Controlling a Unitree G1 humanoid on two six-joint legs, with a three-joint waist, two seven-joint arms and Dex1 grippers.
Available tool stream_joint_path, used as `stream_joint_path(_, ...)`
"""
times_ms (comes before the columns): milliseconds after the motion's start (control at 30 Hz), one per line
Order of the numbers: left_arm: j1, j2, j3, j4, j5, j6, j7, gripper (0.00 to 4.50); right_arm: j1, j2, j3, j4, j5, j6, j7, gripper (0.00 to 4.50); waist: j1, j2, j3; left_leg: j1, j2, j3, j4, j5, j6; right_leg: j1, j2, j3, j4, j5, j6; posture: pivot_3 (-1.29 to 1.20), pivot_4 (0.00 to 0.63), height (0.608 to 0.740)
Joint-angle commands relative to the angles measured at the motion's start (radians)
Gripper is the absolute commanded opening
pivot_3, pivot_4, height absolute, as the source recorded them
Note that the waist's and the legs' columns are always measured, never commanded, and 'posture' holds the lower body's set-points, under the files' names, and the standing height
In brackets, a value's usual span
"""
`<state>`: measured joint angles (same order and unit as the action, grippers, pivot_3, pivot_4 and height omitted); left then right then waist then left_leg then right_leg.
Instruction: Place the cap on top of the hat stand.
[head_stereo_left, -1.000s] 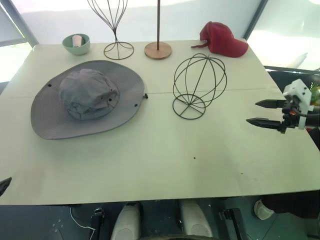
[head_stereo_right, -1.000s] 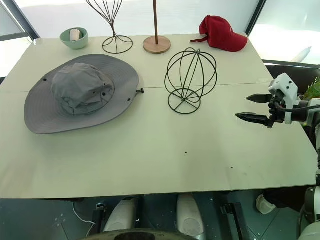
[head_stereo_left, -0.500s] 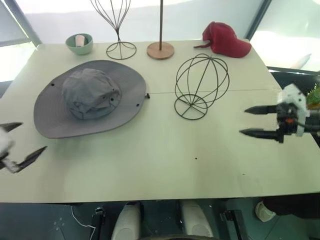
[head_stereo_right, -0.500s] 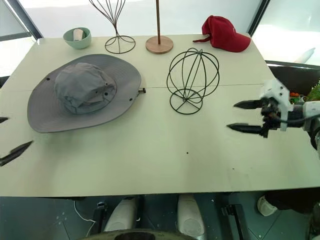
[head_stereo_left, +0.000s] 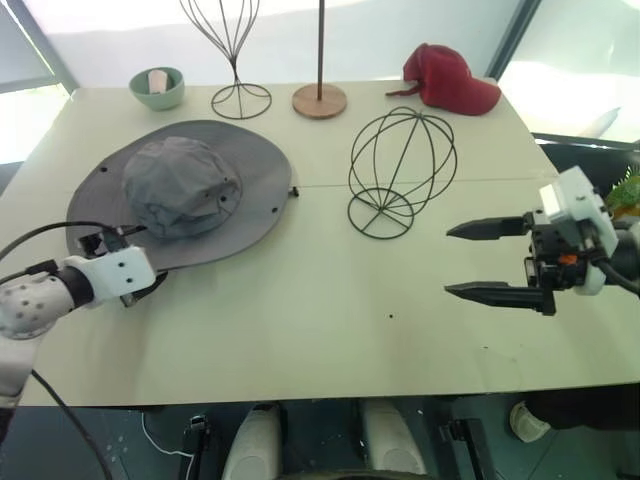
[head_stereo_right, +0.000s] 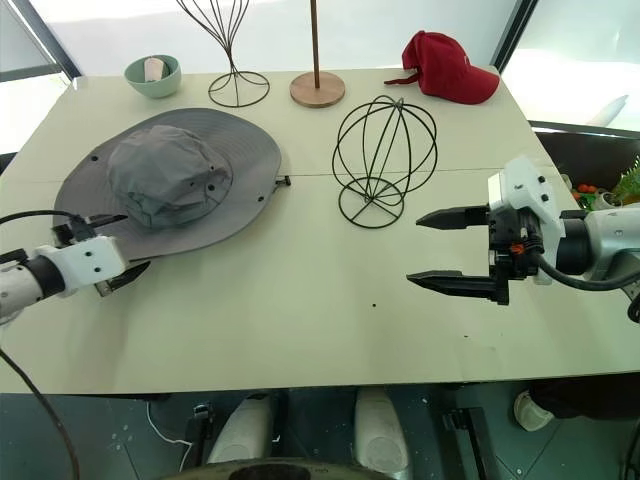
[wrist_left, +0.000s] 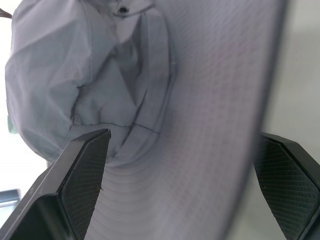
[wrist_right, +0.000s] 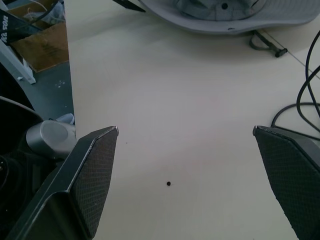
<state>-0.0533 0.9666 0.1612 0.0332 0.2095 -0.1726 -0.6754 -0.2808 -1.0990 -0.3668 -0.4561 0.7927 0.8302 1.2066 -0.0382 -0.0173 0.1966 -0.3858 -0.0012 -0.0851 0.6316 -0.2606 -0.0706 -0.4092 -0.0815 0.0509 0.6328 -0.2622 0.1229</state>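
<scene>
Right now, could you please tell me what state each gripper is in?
Left gripper: open, fingers spread either side of the cap brim's near edge, not closed on it.
Right gripper: open, holding nothing, over the bare table.

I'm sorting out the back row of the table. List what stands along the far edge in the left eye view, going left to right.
Green bowl → tulip-shaped wire stand → wooden pole with disc base → red baseball cap.
</scene>
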Motion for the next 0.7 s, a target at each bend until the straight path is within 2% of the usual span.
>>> stream_joint_path(33,-0.067,-0.023,-0.055,0.061,0.061,-0.04,0.062,4.5,-0.019,-0.019,-0.047,-0.04,0.051,0.023,-0.038,4.43,0.001,0.0,0.0,0.0,0.0,0.0,0.0,0.0,0.0,0.0,0.0,0.0,0.0,0.0,0.0,0.0,0.15,0.74)
stream_joint_path(133,-0.096,-0.038,-0.086,0.092,0.076,-0.057,0.08,4.5,-0.018,-0.025,-0.057,-0.051,0.069,0.031,-0.056,4.43,0.001,0.0,0.0,0.0,0.0,0.0,0.0,0.0,0.0,0.0,0.0,0.0,0.0,0.001,0.001,0.0,0.15,0.74)
stream_joint_path(233,-0.115,-0.049,-0.101,0.113,0.082,-0.065,0.098,3.66,-0.031,-0.029,-0.066,-0.057,0.094,0.045,-0.082,4.5,0.003,0.0,0.0,0.0,0.0,0.0,0.0,0.0,0.0,0.0,0.0,0.0,0.0,0.001,0.001,0.0,0.15,0.74)
stream_joint_path(467,-0.155,-0.059,-0.1,0.109,0.066,-0.061,0.105,0.03,-0.064,-0.042,-0.073,-0.041,0.158,0.092,-0.134,4.5,0.006,0.0,0.0,0.0,0.0,0.0,0.001,0.0,0.0,0.0,0.0,0.0,0.001,0.001,0.001,0.0,0.15,0.74)
stream_joint_path(600,-0.186,-0.066,-0.096,0.087,0.051,-0.025,0.09,0.03,-0.075,-0.045,-0.082,-0.024,0.186,0.111,-0.152,4.5,0.015,0.0,0.0,0.0,0.0,0.0,0.002,0.0,0.0,0.0,0.0,0.0,0.001,0.001,0.002,0.0,0.15,0.74)
stream_joint_path(700,-0.313,-0.112,-0.084,-0.003,-0.056,0.122,0.023,0.03,-0.072,-0.043,-0.096,0.002,0.131,0.059,-0.163,4.5,0.027,0.0,0.0,0.0,0.0,0.0,0.002,0.0,0.0,0.0,0.0,0.0,0.002,0.001,0.002,0.0,0.15,0.74)
